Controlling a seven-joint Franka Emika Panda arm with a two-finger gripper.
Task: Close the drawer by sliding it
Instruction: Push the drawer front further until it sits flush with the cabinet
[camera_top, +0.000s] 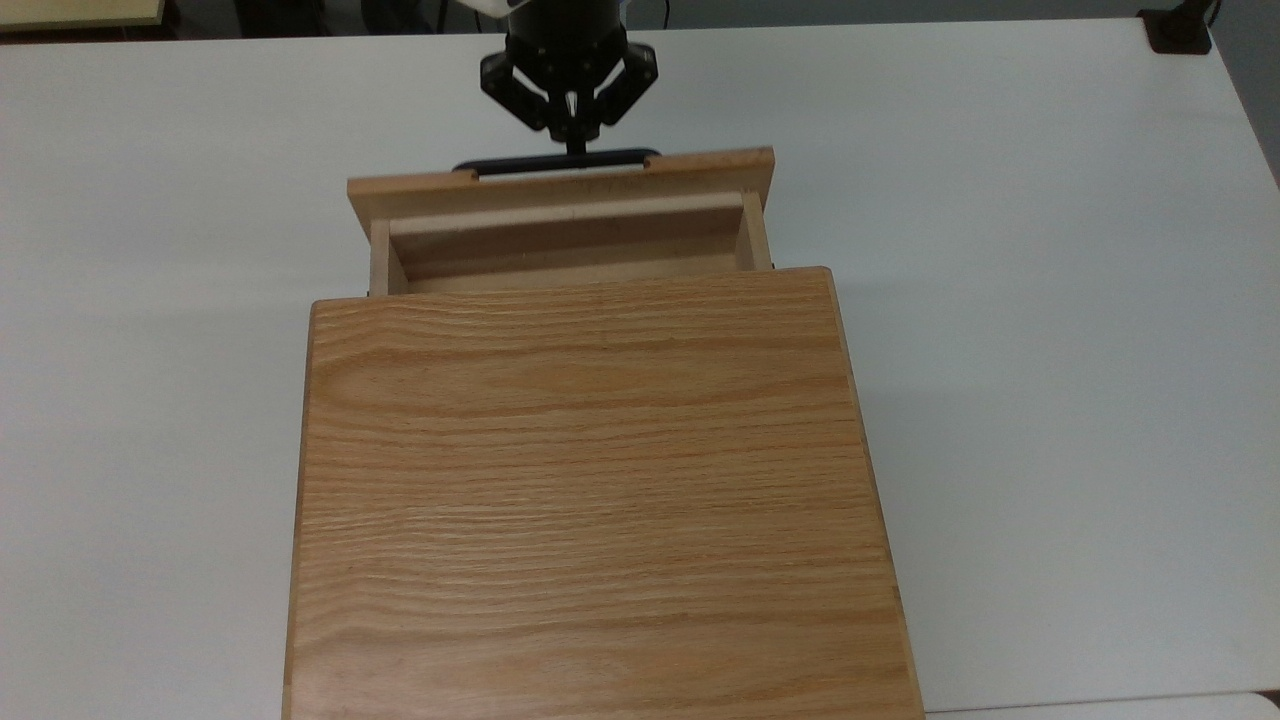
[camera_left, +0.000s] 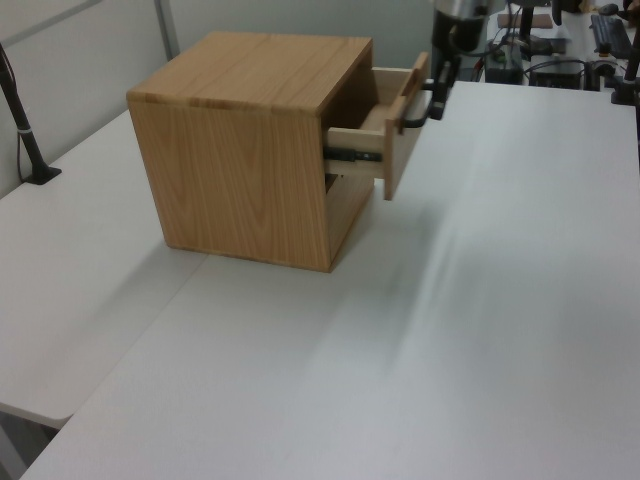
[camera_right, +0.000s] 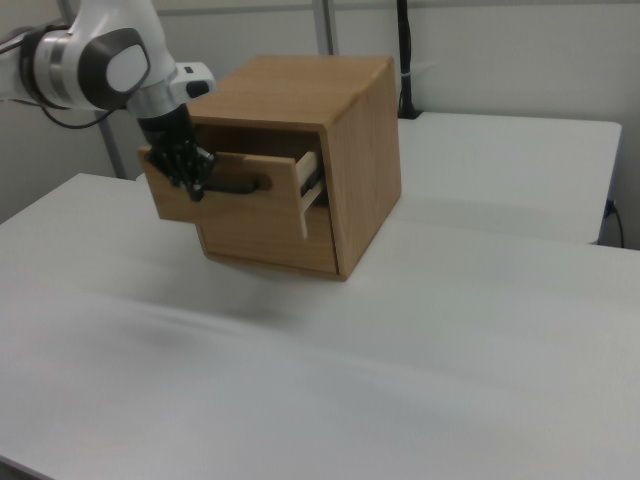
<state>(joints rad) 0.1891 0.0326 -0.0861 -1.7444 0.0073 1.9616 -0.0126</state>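
**Drawer part-way in, gripper pressing at the handle**

In the right view, reading left to right, the gripper (camera_right: 190, 172) sits against the black bar handle (camera_right: 232, 186) with fingers drawn nearly together, apparently pushing rather than clasping. The drawer (camera_right: 235, 190) juts a short way out of the cabinet (camera_right: 362, 160), standing on the white table (camera_right: 420, 350). The closing slide looks under way; next comes a straight push along the rails until the front panel meets the cabinet.

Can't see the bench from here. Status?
Gripper shut, pressing handle. Drawer partly open. Nothing blocking.
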